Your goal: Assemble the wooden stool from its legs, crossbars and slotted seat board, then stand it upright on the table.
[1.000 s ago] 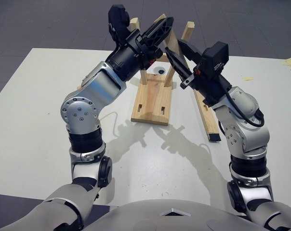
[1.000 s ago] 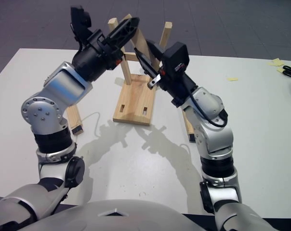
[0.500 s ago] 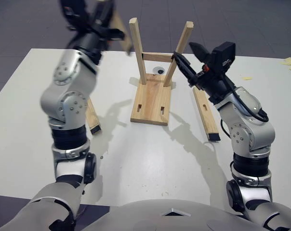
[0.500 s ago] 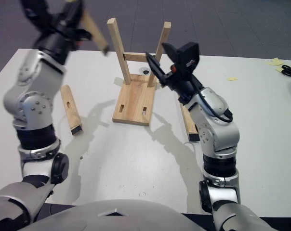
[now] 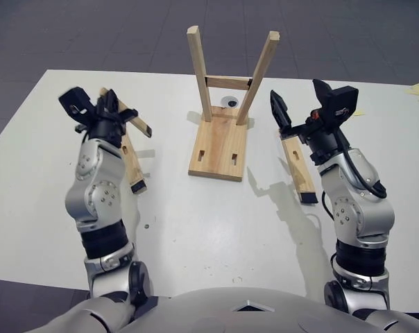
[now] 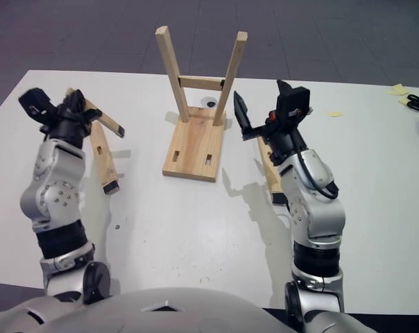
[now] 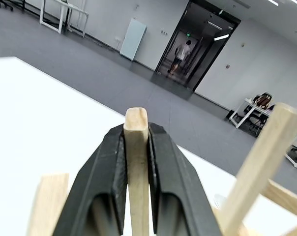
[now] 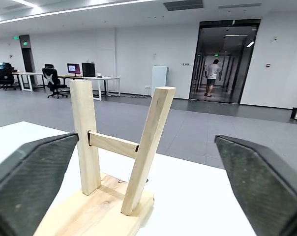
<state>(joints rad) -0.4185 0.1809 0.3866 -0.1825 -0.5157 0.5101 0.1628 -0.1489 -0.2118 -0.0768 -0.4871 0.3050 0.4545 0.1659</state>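
Head views: the board (image 5: 218, 146) lies flat mid-counter (image 5: 216, 229). Two legs (image 5: 199, 73) stand upright in its far slots, the right one leaning outward, with a crossbar (image 5: 228, 82) joining them about midway up. My left pincer (image 5: 112, 109) is raised over the counter's left side, clenched on a thin stick (image 5: 137, 125) that slants across it; the stick's dark tip points toward the board. A loose leg (image 5: 132, 166) lies flat on the counter just below that pincer. My right pincer (image 5: 297, 97) is raised right of the board, released, fingers spread wide, gripping nothing. A second loose leg (image 5: 298, 170) lies flat on the counter under it, near the board's right edge but apart from it.

Left wrist view: both fingers (image 7: 109, 167) press against the stick's sides. Its pale end sticks out past the tips. Blurred pale wood shows beside and beyond; I cannot tell which pieces.

Right wrist view: two dark pads (image 8: 33, 172) sit wide apart at the frame edges. The board with both legs and the crossbar shows between them, well beyond the tips.
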